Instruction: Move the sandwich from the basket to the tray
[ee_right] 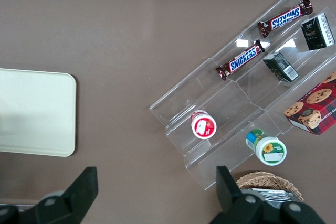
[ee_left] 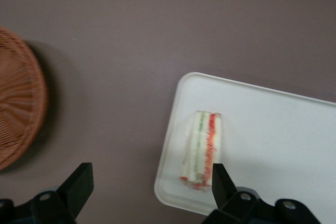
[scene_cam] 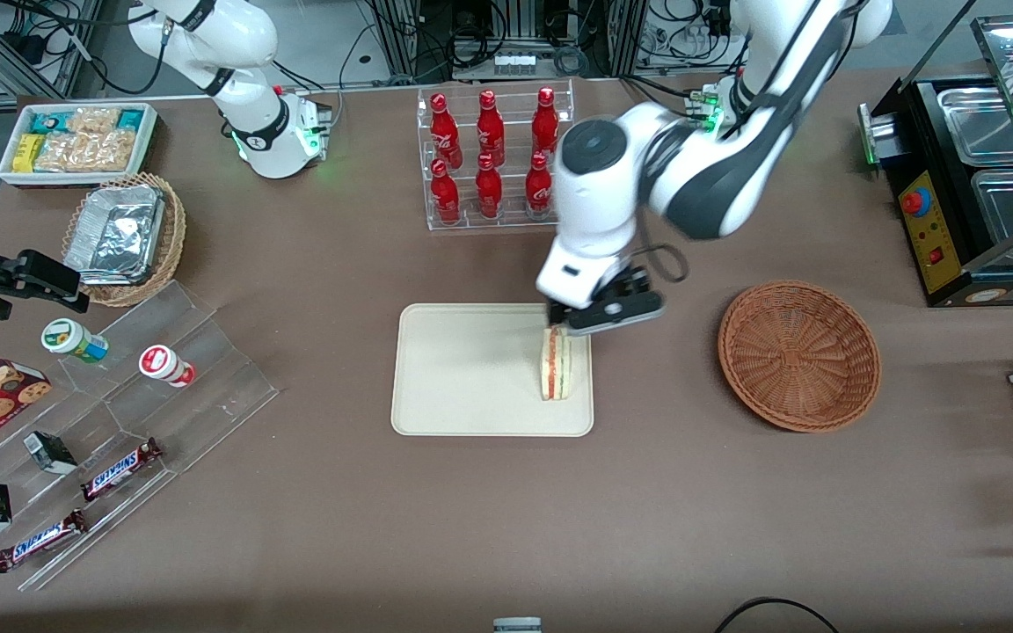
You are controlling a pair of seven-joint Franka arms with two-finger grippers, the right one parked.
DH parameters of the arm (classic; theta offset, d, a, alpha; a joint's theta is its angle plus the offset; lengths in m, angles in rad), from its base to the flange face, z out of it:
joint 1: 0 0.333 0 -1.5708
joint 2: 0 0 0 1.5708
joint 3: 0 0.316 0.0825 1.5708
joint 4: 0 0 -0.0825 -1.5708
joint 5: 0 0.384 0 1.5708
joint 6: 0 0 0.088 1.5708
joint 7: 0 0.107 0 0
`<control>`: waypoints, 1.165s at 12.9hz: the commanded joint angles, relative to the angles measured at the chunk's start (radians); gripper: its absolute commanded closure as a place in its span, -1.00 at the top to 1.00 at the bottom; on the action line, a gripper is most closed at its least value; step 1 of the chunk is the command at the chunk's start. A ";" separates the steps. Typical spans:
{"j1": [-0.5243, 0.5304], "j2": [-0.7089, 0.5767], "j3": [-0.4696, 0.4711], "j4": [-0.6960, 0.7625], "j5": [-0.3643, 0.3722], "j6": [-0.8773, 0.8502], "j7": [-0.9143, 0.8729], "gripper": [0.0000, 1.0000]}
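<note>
We see the sandwich (scene_cam: 556,364) resting at the tray's (scene_cam: 471,369) three o'clock; gripper (scene_cam: 590,318) released above it, basket (scene_cam: 798,354) vacant.

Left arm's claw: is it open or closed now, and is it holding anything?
Claw: open, holding nothing, well above the sandwich, which stands on the tray on its own.

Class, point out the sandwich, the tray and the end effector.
sandwich (scene_cam: 556,365), front view, striped cut edge.
tray (scene_cam: 462,369), front view, bare floor.
end effector (ee_left: 149,182), left wrist view, open above the tray's edge.
</note>
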 commanded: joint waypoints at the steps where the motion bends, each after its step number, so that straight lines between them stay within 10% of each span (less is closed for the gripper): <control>1: 0.106 -0.142 0.000 -0.033 -0.113 -0.119 0.174 1.00; 9: 0.457 -0.308 0.002 -0.029 -0.302 -0.309 0.702 1.00; 15: 0.246 -0.368 0.396 -0.030 -0.361 -0.372 0.966 1.00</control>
